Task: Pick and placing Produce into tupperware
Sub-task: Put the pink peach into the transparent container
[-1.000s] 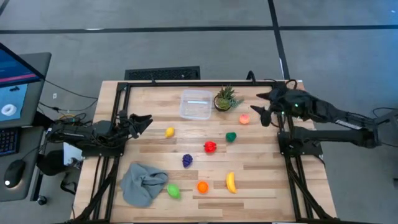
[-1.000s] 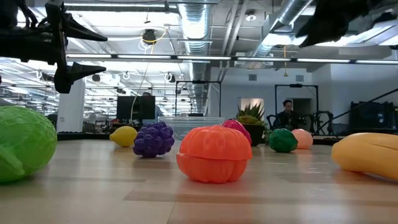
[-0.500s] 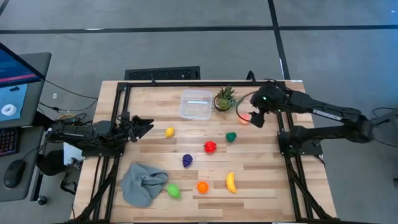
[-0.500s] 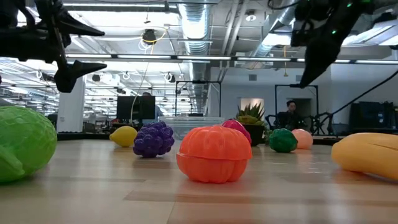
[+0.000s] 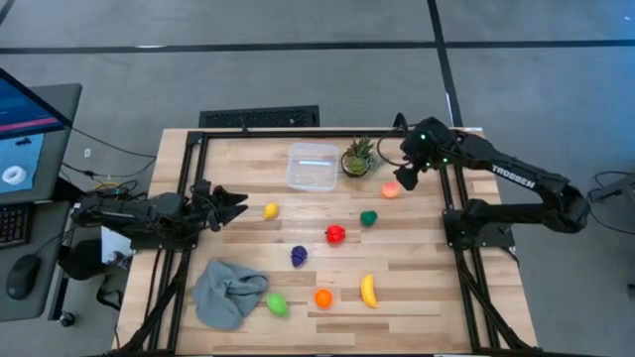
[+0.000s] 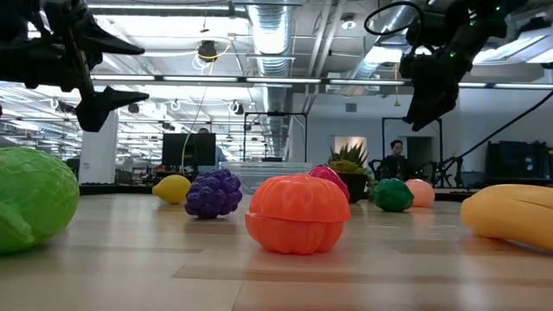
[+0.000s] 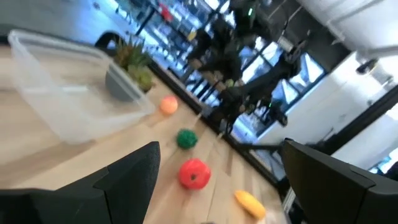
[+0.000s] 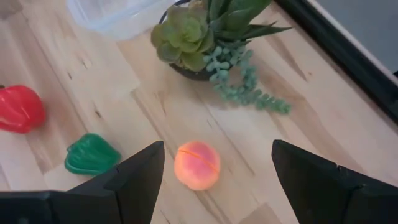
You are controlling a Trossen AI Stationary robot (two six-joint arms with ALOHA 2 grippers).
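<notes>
The clear tupperware [image 5: 312, 166] stands at the table's far middle, with a potted plant [image 5: 359, 159] to its right. Produce lies loose on the wood: a peach [image 5: 391, 189], green pepper [image 5: 369, 217], red pepper [image 5: 335, 234], lemon [image 5: 270, 210], purple grapes [image 5: 299, 255], banana [image 5: 368, 290], an orange piece [image 5: 322, 297] and a green piece [image 5: 277, 304]. My right gripper [image 5: 405, 178] hangs open above the peach [image 8: 196, 165], pointing down at a slant, fingers well clear of it. My left gripper [image 5: 238, 201] waits open and level at the table's left edge.
A crumpled grey cloth [image 5: 228, 293] lies at the near left. A black frame [image 5: 327, 132] runs along the table's far edge and sides. Bare wood lies between the tupperware and the red pepper. People stand in the room beyond the table.
My right gripper has come down near the peach, tipping its fingers downward. It has stayed open. The produce and the tupperware have not moved.
</notes>
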